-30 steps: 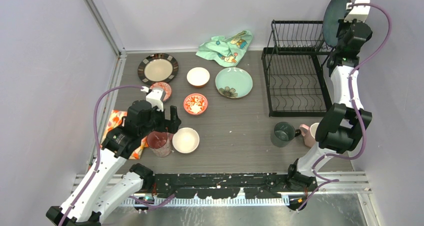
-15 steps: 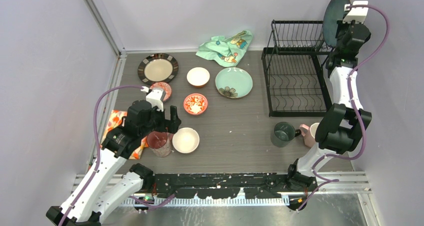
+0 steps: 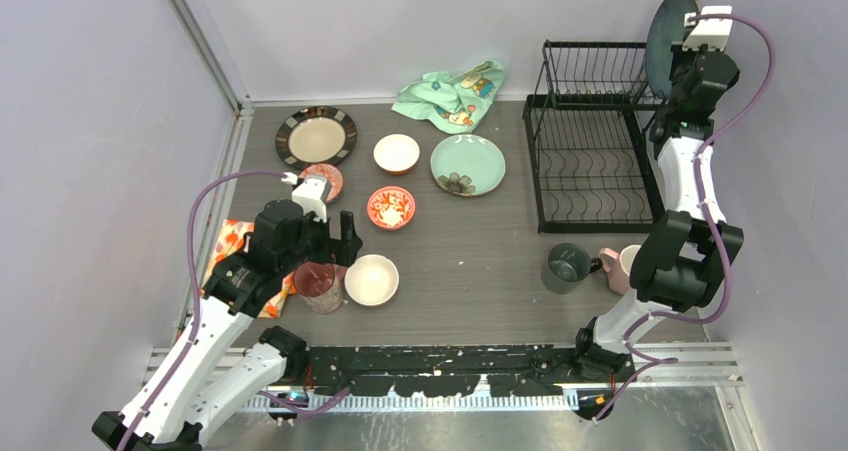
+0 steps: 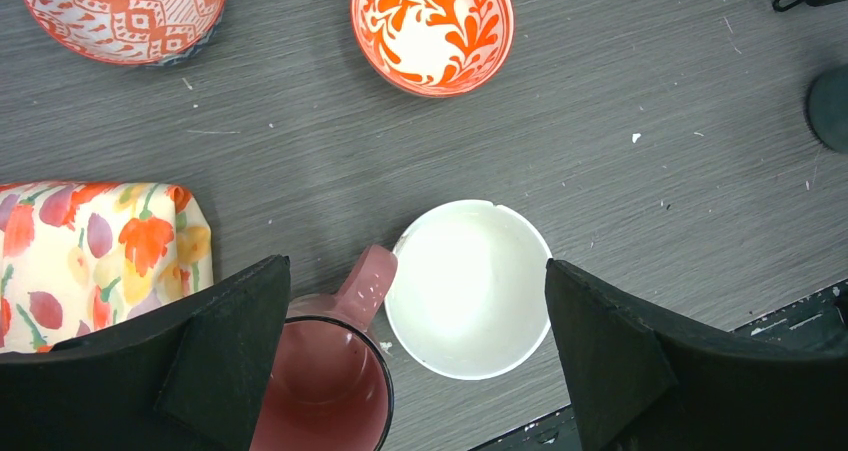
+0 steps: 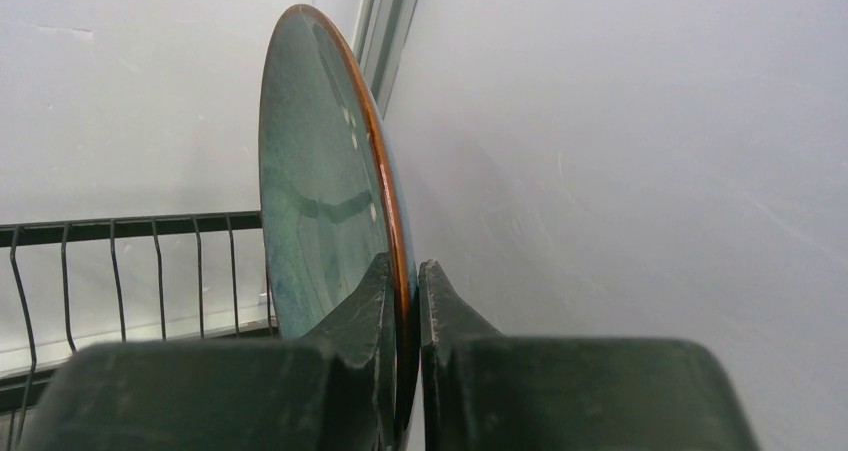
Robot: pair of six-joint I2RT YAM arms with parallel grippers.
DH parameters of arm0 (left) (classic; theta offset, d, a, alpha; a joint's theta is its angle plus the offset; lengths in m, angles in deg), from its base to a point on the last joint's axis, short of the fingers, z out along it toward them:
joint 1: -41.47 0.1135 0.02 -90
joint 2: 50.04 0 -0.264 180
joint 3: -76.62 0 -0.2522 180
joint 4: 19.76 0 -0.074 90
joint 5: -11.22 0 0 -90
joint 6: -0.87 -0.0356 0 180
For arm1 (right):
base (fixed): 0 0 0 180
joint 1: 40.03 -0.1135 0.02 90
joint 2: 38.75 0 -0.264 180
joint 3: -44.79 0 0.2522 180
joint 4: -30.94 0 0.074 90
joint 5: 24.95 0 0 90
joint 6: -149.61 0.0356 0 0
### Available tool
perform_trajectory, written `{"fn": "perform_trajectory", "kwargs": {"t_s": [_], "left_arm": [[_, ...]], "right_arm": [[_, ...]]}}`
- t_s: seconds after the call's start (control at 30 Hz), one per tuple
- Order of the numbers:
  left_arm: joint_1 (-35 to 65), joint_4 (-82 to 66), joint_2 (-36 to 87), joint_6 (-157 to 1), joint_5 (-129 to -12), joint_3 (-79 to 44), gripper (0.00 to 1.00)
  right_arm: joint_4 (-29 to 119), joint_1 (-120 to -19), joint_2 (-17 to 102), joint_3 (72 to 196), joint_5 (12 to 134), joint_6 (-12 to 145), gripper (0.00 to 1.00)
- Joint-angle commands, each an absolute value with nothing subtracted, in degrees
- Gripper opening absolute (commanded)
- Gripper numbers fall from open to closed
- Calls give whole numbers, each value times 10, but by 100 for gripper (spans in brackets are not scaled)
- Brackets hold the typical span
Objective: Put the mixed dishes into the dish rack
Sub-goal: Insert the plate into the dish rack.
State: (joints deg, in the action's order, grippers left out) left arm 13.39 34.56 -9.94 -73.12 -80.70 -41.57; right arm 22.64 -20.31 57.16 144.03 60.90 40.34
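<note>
Right wrist: dark blue-green plate (image 5: 330,191) upright, rim pinched by right pincer (image 5: 407,271), above dish rack (image 3: 585,45) far-right corner. Risk: thin edge grip, plate cd pivot/slip & miss slot. Left pincer (image 4: 415,271) spread wide over pink cup (image 4: 325,391).

Counter (image 3: 480,271): dark grey wood-grain laminate, with pale specks and scuffs visible in the left wrist view. Walls (image 3: 90,121) on three sides are plain pale lavender-white panels. An aluminium post (image 3: 197,39) runs up the back-left corner, a second post (image 5: 390,21) up the back-right. Brushed metal sheet (image 3: 650,421) along the near edge. Light is even and diffuse, shadows soft.
</note>
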Motion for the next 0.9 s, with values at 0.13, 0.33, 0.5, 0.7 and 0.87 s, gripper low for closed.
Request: {"fn": "perform_trajectory", "kwargs": {"t_s": [0.13, 0.33, 0.5, 0.7, 0.87], "left_arm": [[132, 329, -105, -742, -806, -415, 100], [132, 329, -104, -742, -806, -415, 100], [132, 328, -105, -742, -806, -415, 100], [132, 328, -106, -742, -804, -415, 100], [132, 329, -107, -742, -804, -415, 100]], "right_arm": [[81, -204, 513, 1447, 572, 388, 1], [70, -206, 516, 1449, 563, 391, 1], [78, -206, 514, 1451, 557, 386, 1], [79, -206, 512, 1449, 556, 389, 1], [76, -207, 504, 1445, 556, 387, 1]]}}
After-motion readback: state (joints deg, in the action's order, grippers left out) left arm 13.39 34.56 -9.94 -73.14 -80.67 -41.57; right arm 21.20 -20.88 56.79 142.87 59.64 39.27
